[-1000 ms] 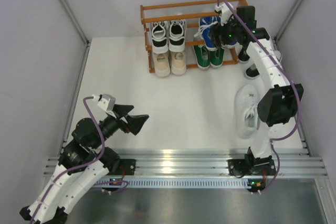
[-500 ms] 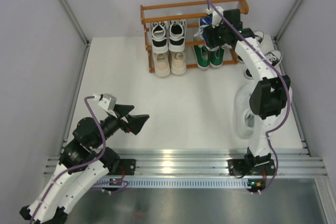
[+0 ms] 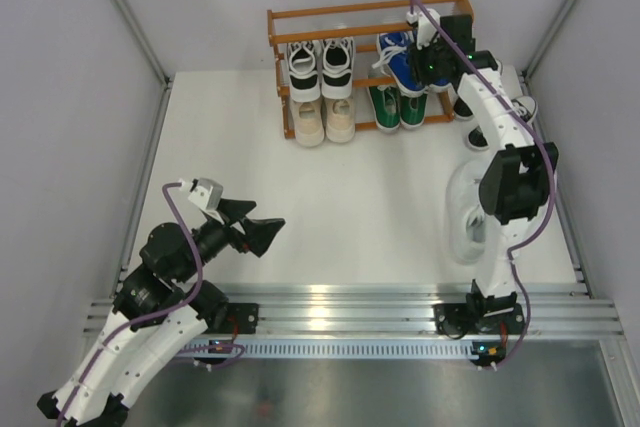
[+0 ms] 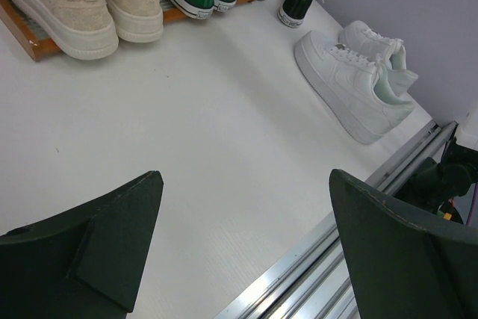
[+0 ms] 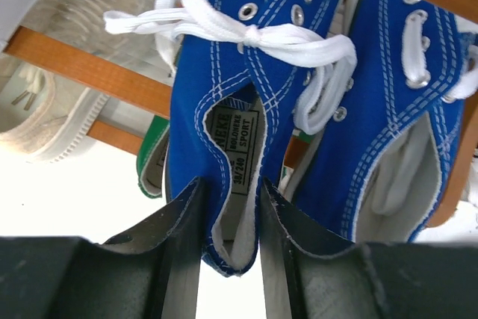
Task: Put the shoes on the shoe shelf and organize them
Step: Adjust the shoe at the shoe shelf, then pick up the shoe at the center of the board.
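1. Your blue shoe [image 5: 224, 87] sits on the middle tier of the shelf [image 3: 370, 13], at its right end. Its partner [image 5: 396, 110] lies just beside it, and both have white laces.
2. Your right gripper [image 5: 228, 192] is at that shoe's heel. One finger is on each side, both outside the shoe, pinching the heel between them.
3. The tag inside the gripped shoe reads "38/240" and "SPORT". The line above those is too small to read with confidence.
4. On the same tier to the left is a black pair [image 3: 320, 57] with white laces and soles.
5. On the bottom tier, the beige pair [image 3: 325, 119] is on the left and the green pair [image 3: 395, 107] on the right, below the blue ones.
6. The shelf stands at the far edge of the table [image 3: 230, 137], nearer its right corner.
7. Off the shelf's right end, a black shoe [image 4: 299, 5] stands on the table, partly hidden by your right arm in the top view.
8. The white pair [image 4: 351, 80] lies side by side near the right edge, with the shoes touching.
9. Your left gripper [image 4: 246, 177] hangs over the near left part of the table with its fingers wide apart and nothing between them.
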`<state>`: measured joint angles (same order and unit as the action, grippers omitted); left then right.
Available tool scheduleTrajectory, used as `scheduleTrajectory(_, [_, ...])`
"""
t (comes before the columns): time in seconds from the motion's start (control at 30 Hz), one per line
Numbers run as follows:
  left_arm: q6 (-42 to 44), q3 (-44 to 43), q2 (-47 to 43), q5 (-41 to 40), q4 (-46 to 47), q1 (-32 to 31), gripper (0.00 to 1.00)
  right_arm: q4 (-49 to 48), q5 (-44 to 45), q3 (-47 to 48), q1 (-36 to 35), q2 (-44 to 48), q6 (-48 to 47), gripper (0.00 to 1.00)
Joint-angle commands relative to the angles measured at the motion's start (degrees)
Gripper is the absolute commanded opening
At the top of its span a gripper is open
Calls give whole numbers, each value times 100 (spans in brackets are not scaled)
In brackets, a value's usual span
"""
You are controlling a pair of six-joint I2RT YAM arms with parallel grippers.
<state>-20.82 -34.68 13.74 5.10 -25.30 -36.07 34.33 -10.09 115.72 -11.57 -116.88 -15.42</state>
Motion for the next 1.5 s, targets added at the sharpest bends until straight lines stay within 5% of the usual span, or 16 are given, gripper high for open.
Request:
scheduleTrajectory(0.0, [87,22,68,52,236,21,98,-119,-170,311,120,113,-5,23])
scheduleTrajectory(0.4, [78,31,68,70,236,13,98,-417,86,-41,76,411,101,55])
scheduleTrajectory(0.67, [87,22,50,78,236,22,98,-445,-379,-445,41,1377,-57,63])
scheduleTrajectory(0.9, [60,22,6,-27,192,13,98,-31,-995,-1901,260,3062,-480,94])
scheduleTrajectory(1.2, [8,14,164,-185,148,13,98,1449,-1637,-4109,2585,4936,-891,88])
scheduleTrajectory(1.47, [34,5,296,17,139,13,99,2632,-320,-5015,3952,5843,-2500,83])
